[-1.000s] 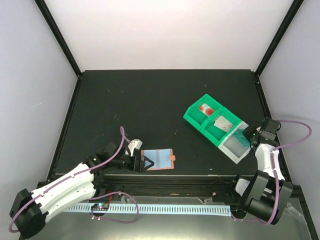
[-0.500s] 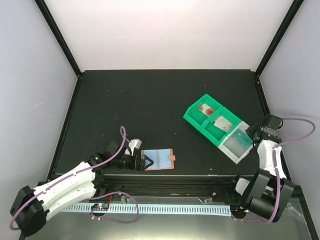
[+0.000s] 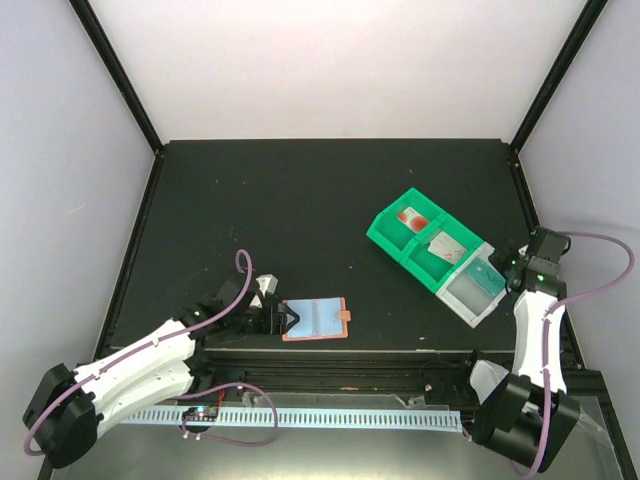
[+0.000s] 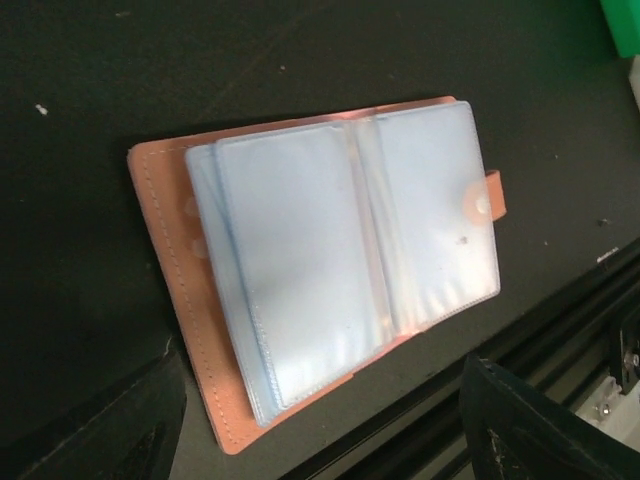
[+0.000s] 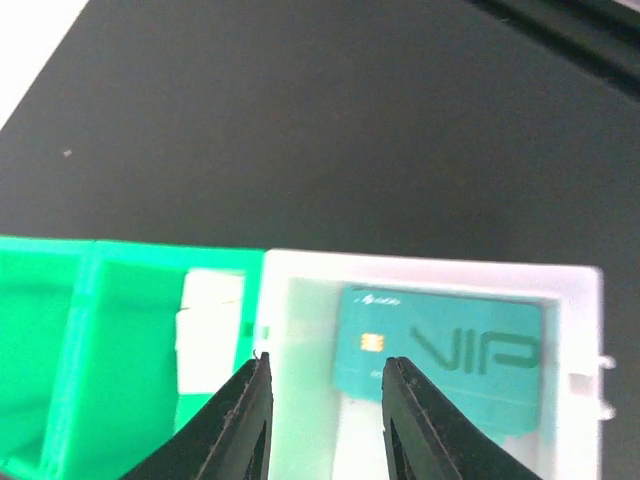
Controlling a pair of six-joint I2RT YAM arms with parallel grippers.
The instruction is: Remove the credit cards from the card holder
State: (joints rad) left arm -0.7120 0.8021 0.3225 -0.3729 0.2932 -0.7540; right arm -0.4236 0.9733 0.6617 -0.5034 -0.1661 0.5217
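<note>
Left end effector (image 3: pixel 296 322) wide open, empty, card holder (image 4: pixel 340 260) edge between its jaws

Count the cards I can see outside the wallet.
2: a teal card in the white end compartment of the bin, a pale card in the green compartment beside it. The red-and-white item farther along might be another.
</note>
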